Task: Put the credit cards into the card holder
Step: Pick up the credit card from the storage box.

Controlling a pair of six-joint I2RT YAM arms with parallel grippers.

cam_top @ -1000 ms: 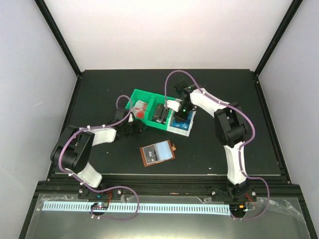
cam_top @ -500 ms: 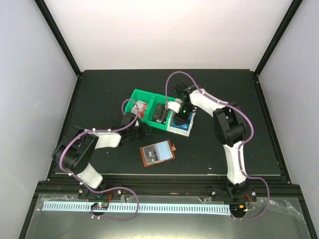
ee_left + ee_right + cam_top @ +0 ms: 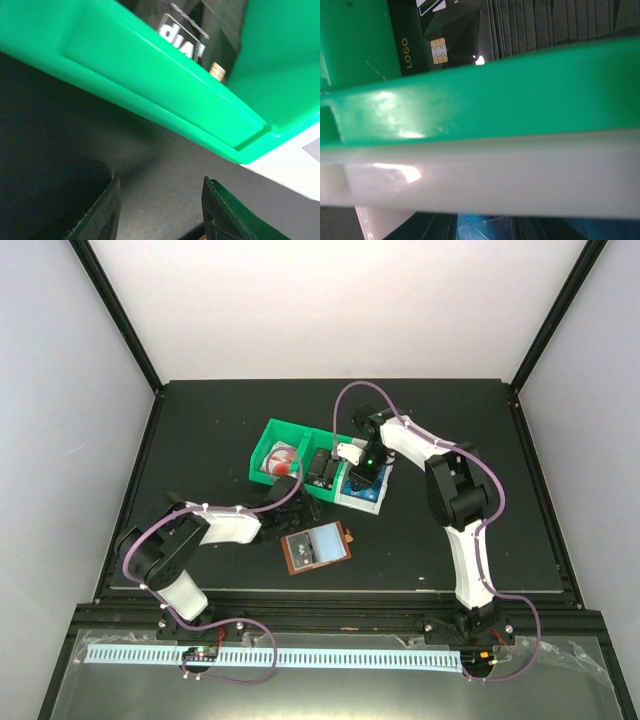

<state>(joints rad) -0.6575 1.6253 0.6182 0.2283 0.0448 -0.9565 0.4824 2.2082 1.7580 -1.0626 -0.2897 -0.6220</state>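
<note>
Green bin (image 3: 285,440) of red-white and black credit cards (image 3: 420,45) fills both wrist views; white bin (image 3: 372,498) touches it. Left gripper (image 3: 159,178) half-open, empty, beside the green wall. Right gripper (image 3: 362,468) over white bin, jaw state unclear. Card holder (image 3: 316,547) lies open on black table (image 3: 200,420); white walls around.

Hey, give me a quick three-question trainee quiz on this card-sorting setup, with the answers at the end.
1. True or false: the card holder lies open on the table.
2. The black cards sit in: A the green bin, B the card holder, C loose on the table.
3. What does the left gripper hold, going by the left wrist view?
Key: 1 true; 2 A; 3 nothing, its jaws stand open and empty.
</note>
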